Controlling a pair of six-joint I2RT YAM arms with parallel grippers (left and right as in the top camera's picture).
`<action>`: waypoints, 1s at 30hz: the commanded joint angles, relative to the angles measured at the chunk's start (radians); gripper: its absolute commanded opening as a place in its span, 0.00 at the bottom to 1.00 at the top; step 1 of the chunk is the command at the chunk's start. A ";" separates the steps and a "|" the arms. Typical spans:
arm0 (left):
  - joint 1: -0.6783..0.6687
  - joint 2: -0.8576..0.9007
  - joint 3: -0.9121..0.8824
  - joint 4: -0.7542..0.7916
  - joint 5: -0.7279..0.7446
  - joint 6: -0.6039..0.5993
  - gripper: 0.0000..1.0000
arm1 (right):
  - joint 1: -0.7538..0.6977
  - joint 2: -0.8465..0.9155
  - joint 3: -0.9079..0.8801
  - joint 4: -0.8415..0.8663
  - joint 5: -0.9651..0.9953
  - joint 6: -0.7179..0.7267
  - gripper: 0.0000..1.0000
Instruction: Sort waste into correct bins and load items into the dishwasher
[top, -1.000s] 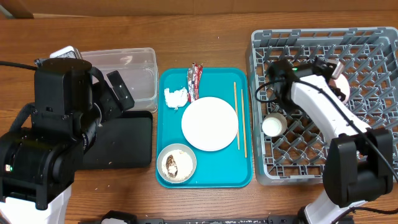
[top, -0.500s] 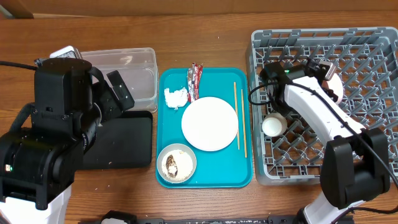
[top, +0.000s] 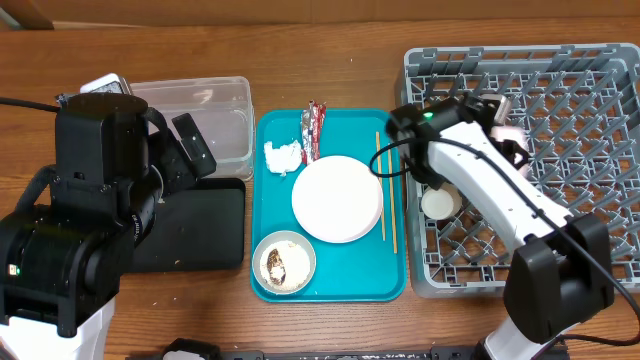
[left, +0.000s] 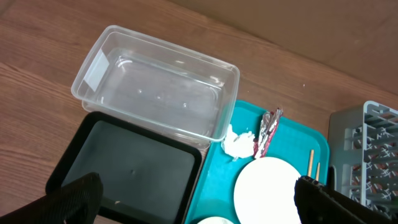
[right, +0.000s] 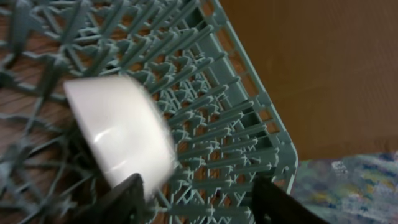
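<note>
The grey dish rack (top: 580, 200) stands at the right. The right gripper (right: 202, 202) is over its left part, fingers spread and holding nothing. Next to the rack is the teal tray (top: 330, 285). At the left are the clear tub (top: 190, 88) and the black tray (top: 200, 230), below the left gripper (left: 205, 202), which is also spread. The teal tray carries the plate (top: 337, 198), a bowl (top: 258, 250) with food scraps (top: 282, 265), chopsticks (top: 380, 190), tissue (top: 282, 156) and wrapper (top: 314, 130). A white cup (top: 438, 203) lies in the rack.
</note>
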 joint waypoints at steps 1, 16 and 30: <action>0.007 -0.012 0.013 -0.008 0.000 0.030 1.00 | 0.061 -0.068 0.082 -0.003 -0.102 0.011 0.61; 0.007 -0.199 0.062 0.087 -0.005 0.078 1.00 | 0.120 -0.169 0.132 0.258 -0.881 -0.481 0.56; 0.007 -0.219 0.047 -0.038 -0.003 0.078 1.00 | 0.120 -0.390 0.135 0.423 -0.921 -0.526 0.69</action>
